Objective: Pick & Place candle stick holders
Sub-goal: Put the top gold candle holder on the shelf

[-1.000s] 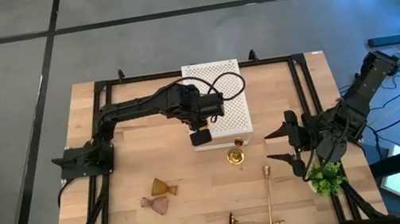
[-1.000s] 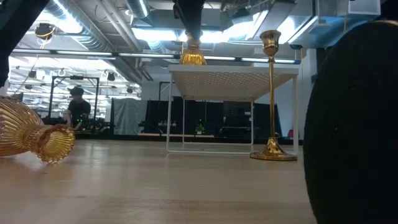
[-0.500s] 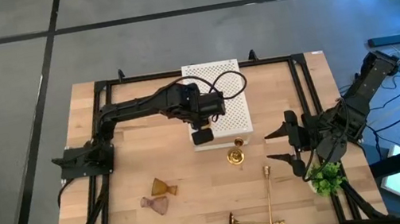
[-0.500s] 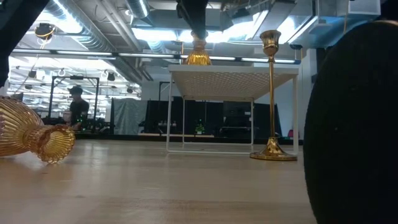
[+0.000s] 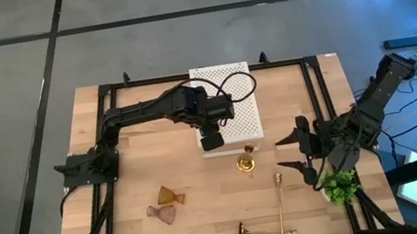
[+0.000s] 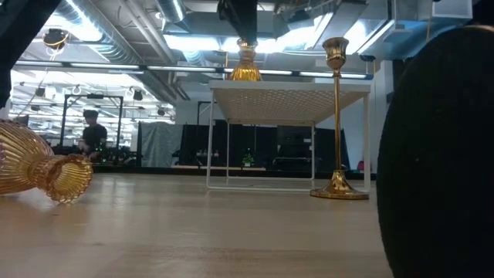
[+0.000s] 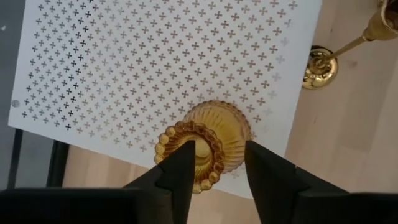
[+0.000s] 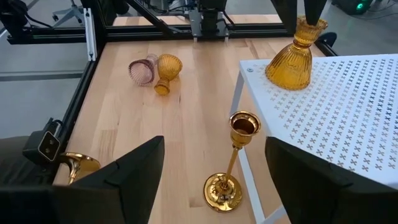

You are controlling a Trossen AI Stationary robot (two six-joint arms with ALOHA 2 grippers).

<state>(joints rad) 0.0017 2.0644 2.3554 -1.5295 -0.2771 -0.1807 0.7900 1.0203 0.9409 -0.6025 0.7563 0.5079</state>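
An amber glass candle stick holder stands upright on its wide base near the near edge of the white perforated box. My left gripper hangs above it, open, one finger over the cup's mouth and the other beside it. A brass candlestick stands upright on the table beside the box. An amber glass holder and a pinkish one lie on their sides at the near left. Two brass candlesticks lie near the front edge. My right gripper waits open at the right. My left gripper comes down from above over the amber holder's scalloped rim. One finger hides the cup's mouth, so I cannot tell whether it touches the glass. The holder stands upright with its base on the box.
A small green plant sits at the near right corner behind my right gripper. A black frame runs around the table. Bare wood lies between the lying glass holders and the upright brass candlestick. A person shows in the room beyond the table.
The amber holder on the box has shifted a little toward the table's right, with my left gripper above it.
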